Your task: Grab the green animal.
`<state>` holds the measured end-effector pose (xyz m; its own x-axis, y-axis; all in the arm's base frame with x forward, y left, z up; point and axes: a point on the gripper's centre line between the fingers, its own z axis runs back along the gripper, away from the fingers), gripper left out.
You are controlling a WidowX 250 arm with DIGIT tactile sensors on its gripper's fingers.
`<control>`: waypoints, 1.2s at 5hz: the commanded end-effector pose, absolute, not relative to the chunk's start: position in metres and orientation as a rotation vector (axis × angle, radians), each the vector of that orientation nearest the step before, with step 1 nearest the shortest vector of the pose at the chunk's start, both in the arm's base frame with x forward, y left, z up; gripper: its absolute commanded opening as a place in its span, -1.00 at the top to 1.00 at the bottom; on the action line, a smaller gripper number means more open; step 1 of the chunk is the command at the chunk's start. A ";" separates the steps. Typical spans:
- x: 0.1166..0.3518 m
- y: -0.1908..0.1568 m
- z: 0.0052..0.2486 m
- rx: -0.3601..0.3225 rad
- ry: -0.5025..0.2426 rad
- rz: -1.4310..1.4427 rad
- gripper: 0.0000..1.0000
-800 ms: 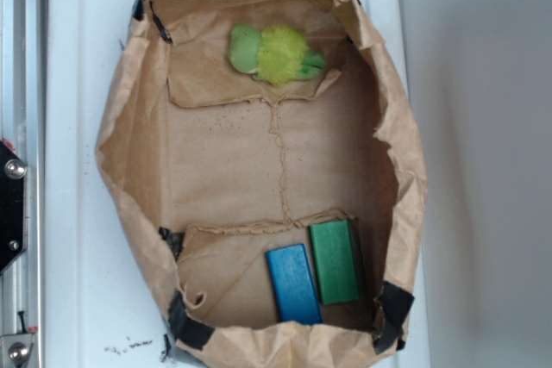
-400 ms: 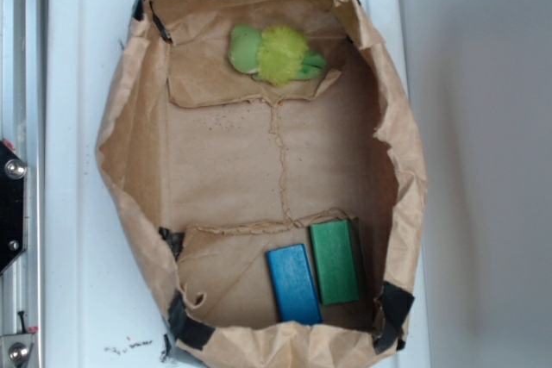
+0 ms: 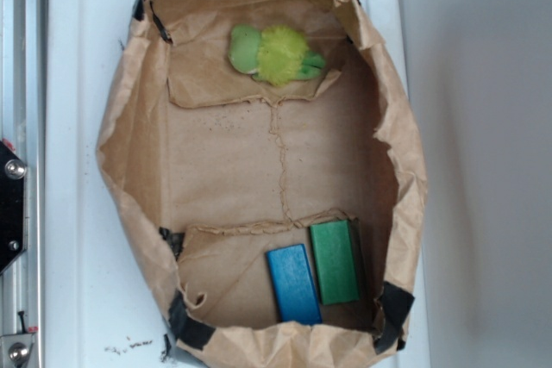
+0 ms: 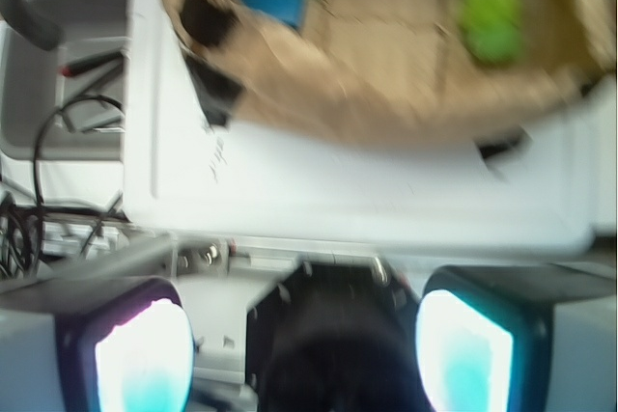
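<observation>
The green animal (image 3: 276, 53), a fuzzy lime plush with paler green ends, lies at the far end of the brown paper bag's floor (image 3: 233, 170). In the blurred wrist view the green animal (image 4: 491, 16) shows at the upper right, inside the bag. My gripper (image 4: 304, 340) is out of the exterior view. In the wrist view it stands open and empty, its two glowing pads far apart, well outside the bag over the base hardware.
A blue block (image 3: 293, 283) and a dark green block (image 3: 335, 260) lie side by side at the bag's near end. The bag's crumpled walls (image 3: 401, 161) rise all round. It rests on a white surface (image 3: 73, 127). Cables (image 4: 58, 142) and metal framing lie beside my gripper.
</observation>
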<state>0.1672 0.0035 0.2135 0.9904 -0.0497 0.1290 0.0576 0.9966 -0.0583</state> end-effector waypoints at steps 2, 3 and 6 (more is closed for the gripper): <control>0.260 0.056 0.199 -0.043 -0.151 0.008 -1.00; 0.267 0.056 0.182 -0.005 -0.190 -0.023 -1.00; 0.291 0.066 0.149 0.067 -0.208 -0.033 -1.00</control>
<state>0.2863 0.0642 0.1342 0.9862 -0.0342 0.1621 0.0253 0.9981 0.0568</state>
